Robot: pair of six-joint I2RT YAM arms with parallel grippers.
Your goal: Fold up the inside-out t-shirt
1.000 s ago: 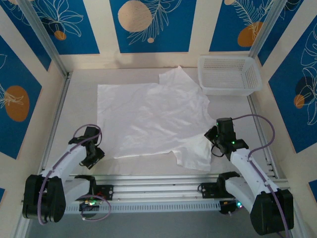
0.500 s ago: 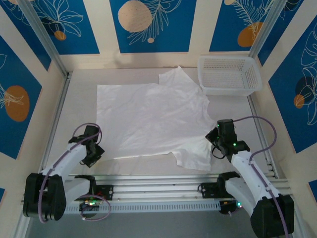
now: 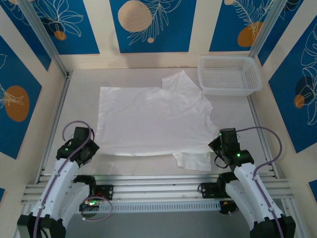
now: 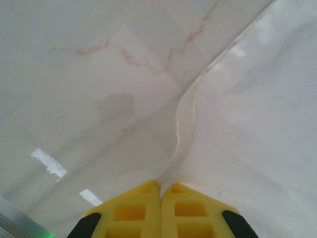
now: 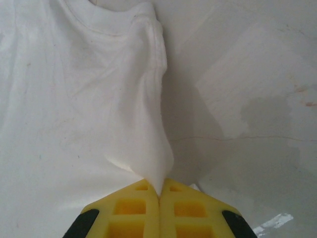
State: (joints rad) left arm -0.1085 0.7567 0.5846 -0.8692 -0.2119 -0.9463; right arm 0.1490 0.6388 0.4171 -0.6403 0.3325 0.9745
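The inside-out t-shirt (image 3: 151, 119) lies spread on the table, white and thin, one sleeve pointing to the back right and another at the near right. My left gripper (image 3: 89, 150) is at its near left corner, shut on the hem; the left wrist view shows the cloth edge (image 4: 181, 144) pinched between the yellow fingers (image 4: 141, 210). My right gripper (image 3: 216, 147) is at the shirt's right side by the collar, shut on a fold of fabric (image 5: 156, 158) rising into the yellow fingers (image 5: 183, 210).
A white mesh basket (image 3: 229, 74) stands at the back right corner, close to the shirt's far sleeve. Metal rails (image 3: 158, 191) run along the near edge. Bare marbled tabletop (image 3: 77, 106) lies left of the shirt.
The left gripper has closed on the shirt's near left corner. It has risen, the right gripper has moved slightly toward the near edge, and the shirt has shifted and flattened, its near sleeve pulled narrower.
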